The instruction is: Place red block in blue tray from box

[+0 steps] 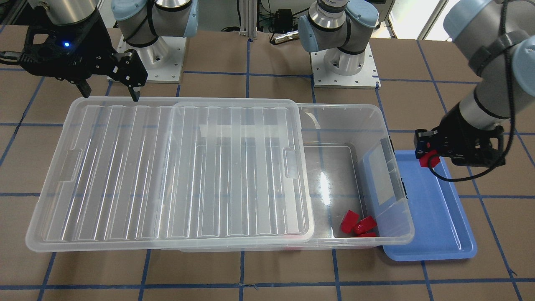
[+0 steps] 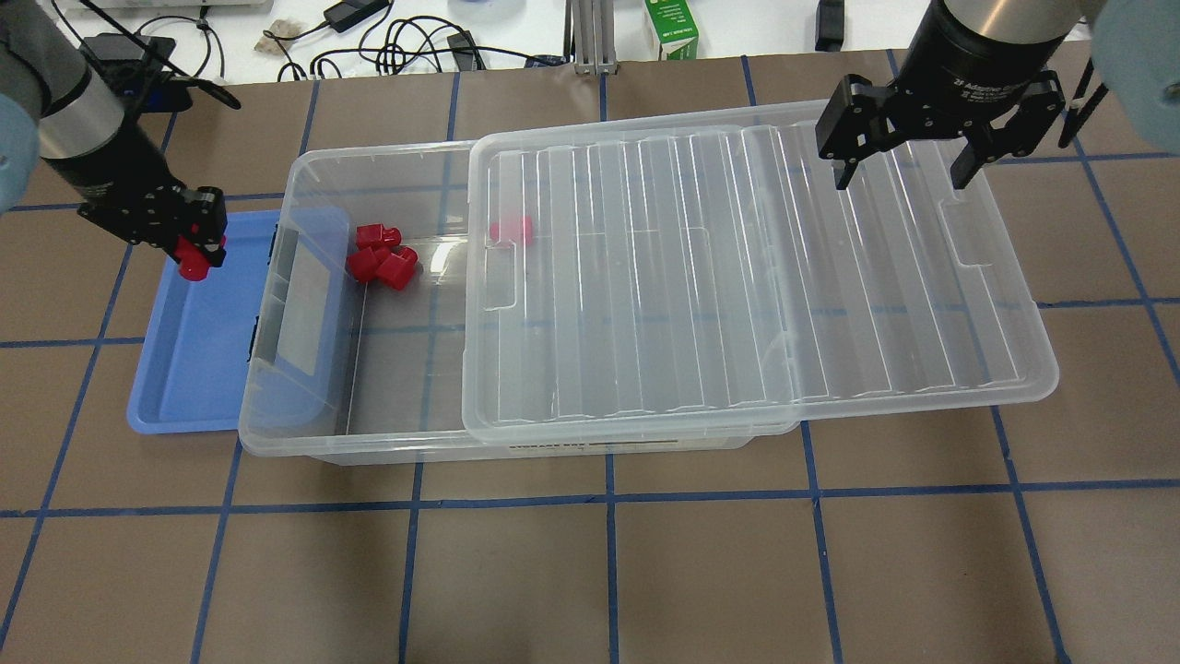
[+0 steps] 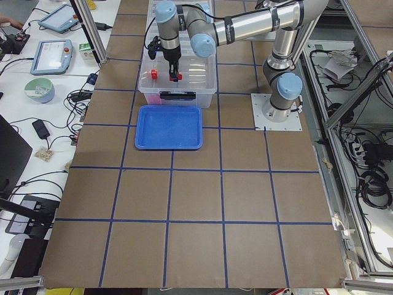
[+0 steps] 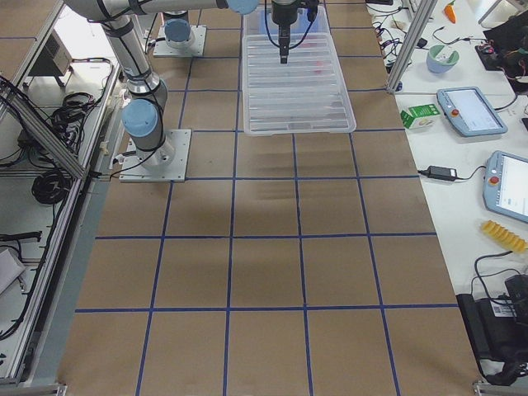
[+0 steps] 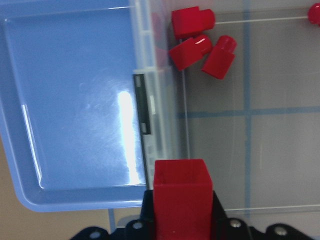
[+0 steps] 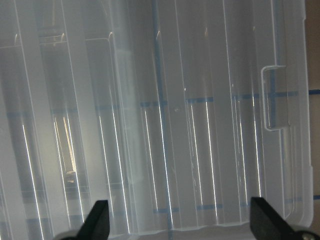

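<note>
Table top: brown board (image 2: 701, 581) crossed by blue tape lines (image 2: 737, 495) in a grid.
Far bench: white top (image 2: 756, 28) with black cables (image 2: 406, 46) and a green carton (image 2: 671, 28).
Side bench: white (image 4: 470, 157), bearing a handheld screen (image 4: 470, 111) and a bowl (image 4: 442, 58) (small, pale teal).
Frame: aluminium post (image 2: 590, 37) at the far edge.

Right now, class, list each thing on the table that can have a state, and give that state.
left gripper: shut on the red block
red block: gripped, not yet set down
blue tray: no block in it
box: partly open at the tray end
lid: slid aside, resting on the box
loose red blocks: lying in the box
right gripper: open, holding nothing
</note>
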`<act>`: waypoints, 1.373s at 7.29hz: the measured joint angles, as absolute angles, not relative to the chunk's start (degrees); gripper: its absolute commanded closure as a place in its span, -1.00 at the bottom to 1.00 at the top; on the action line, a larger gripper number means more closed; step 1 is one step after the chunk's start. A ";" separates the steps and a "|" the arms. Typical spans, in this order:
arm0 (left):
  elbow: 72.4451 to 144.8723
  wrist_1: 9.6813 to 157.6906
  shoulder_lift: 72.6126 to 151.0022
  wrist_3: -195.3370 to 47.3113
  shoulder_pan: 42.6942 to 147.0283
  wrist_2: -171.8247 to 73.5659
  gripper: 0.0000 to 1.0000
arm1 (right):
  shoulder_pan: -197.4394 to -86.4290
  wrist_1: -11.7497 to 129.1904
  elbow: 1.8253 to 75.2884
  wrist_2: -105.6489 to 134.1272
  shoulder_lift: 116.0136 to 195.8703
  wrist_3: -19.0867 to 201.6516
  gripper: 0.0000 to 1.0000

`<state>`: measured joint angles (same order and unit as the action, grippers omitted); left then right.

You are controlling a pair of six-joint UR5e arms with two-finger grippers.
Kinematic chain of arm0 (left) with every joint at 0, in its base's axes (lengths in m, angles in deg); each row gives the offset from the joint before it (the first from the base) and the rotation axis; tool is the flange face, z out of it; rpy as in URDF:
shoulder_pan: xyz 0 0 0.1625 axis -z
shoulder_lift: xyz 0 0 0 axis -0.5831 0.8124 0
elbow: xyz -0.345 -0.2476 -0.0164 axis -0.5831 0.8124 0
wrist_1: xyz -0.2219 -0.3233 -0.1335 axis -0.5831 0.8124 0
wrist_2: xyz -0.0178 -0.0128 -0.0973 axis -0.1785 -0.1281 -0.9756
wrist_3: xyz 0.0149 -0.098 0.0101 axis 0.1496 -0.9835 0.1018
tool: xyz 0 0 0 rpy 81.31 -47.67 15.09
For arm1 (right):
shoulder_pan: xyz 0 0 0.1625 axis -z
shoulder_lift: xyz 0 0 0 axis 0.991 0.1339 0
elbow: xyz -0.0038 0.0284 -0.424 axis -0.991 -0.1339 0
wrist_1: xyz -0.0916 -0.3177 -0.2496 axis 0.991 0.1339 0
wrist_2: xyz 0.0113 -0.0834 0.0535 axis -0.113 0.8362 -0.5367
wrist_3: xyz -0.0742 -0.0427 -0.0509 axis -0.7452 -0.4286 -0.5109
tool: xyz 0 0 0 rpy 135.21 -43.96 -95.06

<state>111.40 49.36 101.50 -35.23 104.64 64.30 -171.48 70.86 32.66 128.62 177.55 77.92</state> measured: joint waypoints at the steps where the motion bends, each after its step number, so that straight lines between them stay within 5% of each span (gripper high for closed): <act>1: 112.15 48.42 103.02 -30.46 100.78 64.26 1.00 | -169.29 70.82 32.51 128.91 177.54 77.20 -1.00; 4: 118.74 35.26 109.79 -26.13 96.46 61.92 1.00 | -155.95 71.03 33.32 128.94 177.36 66.24 -1.00; 5: 120.85 30.57 111.78 -26.03 96.29 61.47 0.78 | -151.72 72.49 34.89 128.79 176.94 61.20 -1.00; 6: 122.04 27.61 113.00 -25.81 96.18 61.28 -0.24 | -148.50 75.93 37.50 128.79 176.51 58.11 -1.00; 7: 122.69 25.31 114.00 -25.66 96.03 61.21 -0.84 | -146.04 80.12 40.72 128.75 176.31 55.68 -1.00; 8: 122.75 23.74 114.89 -25.76 96.01 61.16 -1.00 | -144.32 84.25 44.04 128.71 176.04 54.11 -1.00; 10: 121.16 24.96 113.18 -26.52 97.21 61.33 -1.00 | -143.37 91.21 48.96 128.67 173.55 53.12 -1.00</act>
